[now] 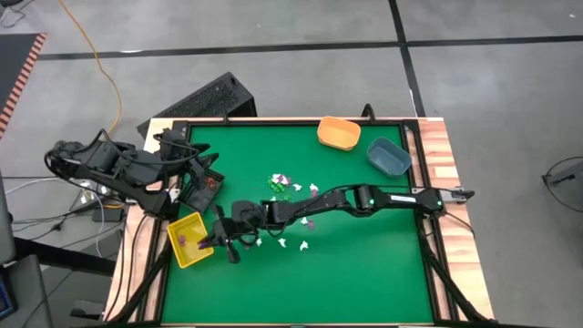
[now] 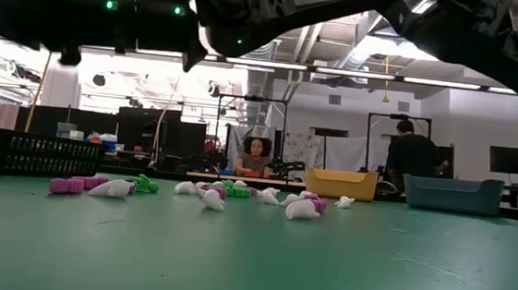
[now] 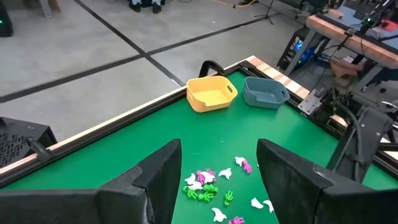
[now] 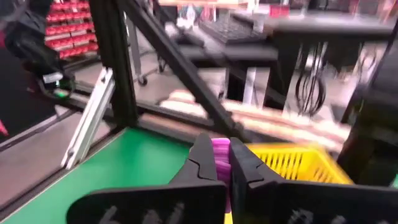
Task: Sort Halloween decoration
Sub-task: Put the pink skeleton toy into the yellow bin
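Note:
The Halloween decoration is a scatter of tiny white, purple and green trinkets (image 1: 291, 191) lying mid-table, also seen in the low view (image 2: 218, 194) and the left wrist view (image 3: 205, 186). My right gripper (image 1: 219, 241) reaches across the table to the yellow bin (image 1: 187, 241) at the near left and is shut on a purple trinket (image 4: 221, 155). A purple piece (image 1: 182, 240) lies inside that bin. My left gripper (image 3: 219, 168) is open and hovers at the table's left side by the black bin (image 1: 205, 187). My right gripper pinches the purple trinket (image 4: 221, 148) between its two fingertips (image 4: 202, 158); its top edge shows above them. The arm comes from the table's right, fingers pointing toward the yellow bin (image 4: 292, 165). The trinket is lifted clear of the table.
An orange bin (image 1: 339, 133) and a blue bin (image 1: 388, 155) stand at the far right corner, also seen in the left wrist view (image 3: 211, 93) (image 3: 266, 92). The table has a raised wooden rim (image 1: 437, 146). People show in the room beyond (image 2: 256, 154).

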Controlling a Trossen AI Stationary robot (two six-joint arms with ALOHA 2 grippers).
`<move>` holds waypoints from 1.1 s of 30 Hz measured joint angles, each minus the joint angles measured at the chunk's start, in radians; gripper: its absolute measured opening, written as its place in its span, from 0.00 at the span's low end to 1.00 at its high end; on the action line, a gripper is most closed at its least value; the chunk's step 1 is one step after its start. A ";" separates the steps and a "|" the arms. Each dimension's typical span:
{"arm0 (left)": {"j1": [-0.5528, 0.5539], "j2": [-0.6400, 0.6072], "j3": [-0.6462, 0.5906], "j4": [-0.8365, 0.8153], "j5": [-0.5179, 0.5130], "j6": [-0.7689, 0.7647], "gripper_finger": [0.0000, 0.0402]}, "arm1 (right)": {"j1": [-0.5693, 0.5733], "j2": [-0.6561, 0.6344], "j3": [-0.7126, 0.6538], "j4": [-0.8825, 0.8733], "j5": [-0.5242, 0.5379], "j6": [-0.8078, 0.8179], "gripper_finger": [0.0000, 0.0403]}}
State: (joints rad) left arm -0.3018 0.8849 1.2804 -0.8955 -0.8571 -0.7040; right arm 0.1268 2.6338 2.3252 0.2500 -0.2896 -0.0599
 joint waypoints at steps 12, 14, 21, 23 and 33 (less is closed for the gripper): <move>0.000 0.000 0.000 -0.001 -0.013 0.000 0.50 | -0.009 0.006 0.007 0.027 -0.078 -0.003 0.02; 0.000 0.001 0.000 -0.003 -0.013 0.000 0.50 | -0.006 0.026 0.011 0.090 -0.104 -0.022 0.02; 0.000 0.001 0.000 -0.005 -0.018 0.000 0.50 | -0.003 0.078 0.013 0.150 -0.102 0.063 0.02; 0.000 0.000 0.000 -0.004 -0.019 0.000 0.50 | -0.003 0.082 0.014 0.153 -0.086 0.042 0.02; 0.000 0.001 -0.001 -0.005 -0.019 0.003 0.50 | -0.006 0.088 0.029 0.151 -0.078 0.003 0.02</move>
State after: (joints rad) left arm -0.3016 0.8856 1.2797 -0.9001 -0.8764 -0.7008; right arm 0.1211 2.7220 2.3543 0.4010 -0.3680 -0.0570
